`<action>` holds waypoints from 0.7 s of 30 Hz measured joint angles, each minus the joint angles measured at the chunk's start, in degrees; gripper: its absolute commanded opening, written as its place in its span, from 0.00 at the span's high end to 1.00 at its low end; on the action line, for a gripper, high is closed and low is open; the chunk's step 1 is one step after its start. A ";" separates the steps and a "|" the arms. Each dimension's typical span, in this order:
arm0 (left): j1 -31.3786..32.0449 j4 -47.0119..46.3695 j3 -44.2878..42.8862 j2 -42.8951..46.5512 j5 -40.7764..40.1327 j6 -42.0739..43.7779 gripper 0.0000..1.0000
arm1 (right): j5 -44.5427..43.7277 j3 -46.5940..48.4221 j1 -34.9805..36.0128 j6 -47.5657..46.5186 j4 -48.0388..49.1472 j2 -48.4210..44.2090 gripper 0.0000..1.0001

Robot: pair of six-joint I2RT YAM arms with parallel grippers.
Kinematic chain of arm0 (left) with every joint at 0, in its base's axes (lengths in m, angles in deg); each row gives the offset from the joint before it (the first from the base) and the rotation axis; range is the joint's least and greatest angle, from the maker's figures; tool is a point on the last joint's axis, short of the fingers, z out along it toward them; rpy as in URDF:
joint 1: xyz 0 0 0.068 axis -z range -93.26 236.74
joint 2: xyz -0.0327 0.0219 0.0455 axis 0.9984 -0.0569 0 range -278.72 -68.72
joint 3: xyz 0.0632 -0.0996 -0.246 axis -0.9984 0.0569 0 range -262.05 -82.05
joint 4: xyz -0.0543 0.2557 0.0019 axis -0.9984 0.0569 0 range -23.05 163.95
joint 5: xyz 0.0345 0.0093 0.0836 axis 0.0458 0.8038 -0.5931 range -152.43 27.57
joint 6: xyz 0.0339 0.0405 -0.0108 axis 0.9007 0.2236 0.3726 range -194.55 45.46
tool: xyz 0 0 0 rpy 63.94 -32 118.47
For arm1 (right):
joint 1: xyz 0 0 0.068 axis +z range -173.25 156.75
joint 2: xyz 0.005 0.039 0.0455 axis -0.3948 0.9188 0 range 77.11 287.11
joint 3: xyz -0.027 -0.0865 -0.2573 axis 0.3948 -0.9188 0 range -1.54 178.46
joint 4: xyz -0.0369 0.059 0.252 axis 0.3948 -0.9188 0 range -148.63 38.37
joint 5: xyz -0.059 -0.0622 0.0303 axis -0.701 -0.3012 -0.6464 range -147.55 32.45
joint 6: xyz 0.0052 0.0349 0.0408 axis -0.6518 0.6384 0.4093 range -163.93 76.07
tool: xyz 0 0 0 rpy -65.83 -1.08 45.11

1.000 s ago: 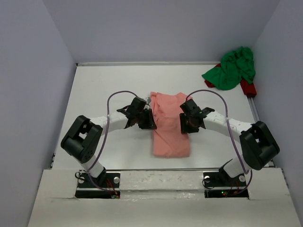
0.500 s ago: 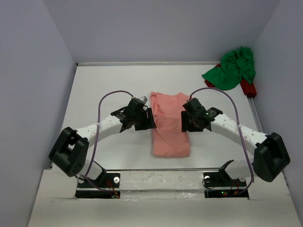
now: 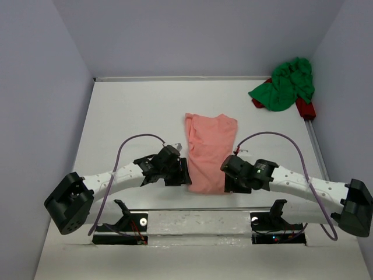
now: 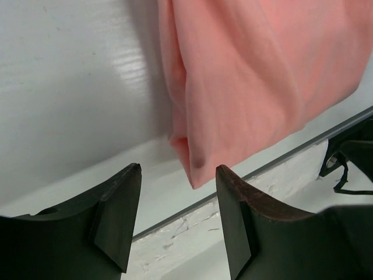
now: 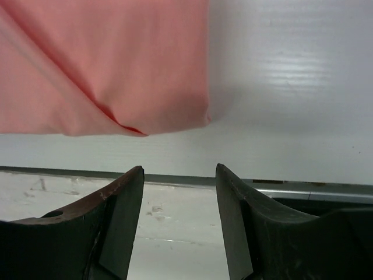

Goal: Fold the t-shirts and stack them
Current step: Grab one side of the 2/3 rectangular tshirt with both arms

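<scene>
Both grippers sat low at the near end of the table, one at each near corner of the pink shirt. Left gripper: jaws apart, nothing between the pads. In the left wrist view the left gripper showed the shirt's near left corner lying in the gap between the two fingertips; contact with the cloth could not be confirmed. Right gripper: jaws likewise apart and holding nothing. In the right wrist view the right gripper stood just short of the shirt's near right corner, with bare table surface between fingertips and cloth.

The pink shirt lay flat at the middle of the table, folded into a long narrow strip running from near to far. Its near edge showed doubled layers and lay close to the metal rail bordering the table. The far end was slightly wider, with an uneven edge.

The green shirt lay crumpled in a heap at the far right corner, well apart from the pink shirt and from both arms. It rested partly on a red object, the nature of which could not be determined.
</scene>
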 measured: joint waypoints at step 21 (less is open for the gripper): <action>5.68 -2.05 0.20 -0.63 -0.72 -4.35 0.39 | -9.40 -0.98 11.19 20.68 -3.85 6.16 0.38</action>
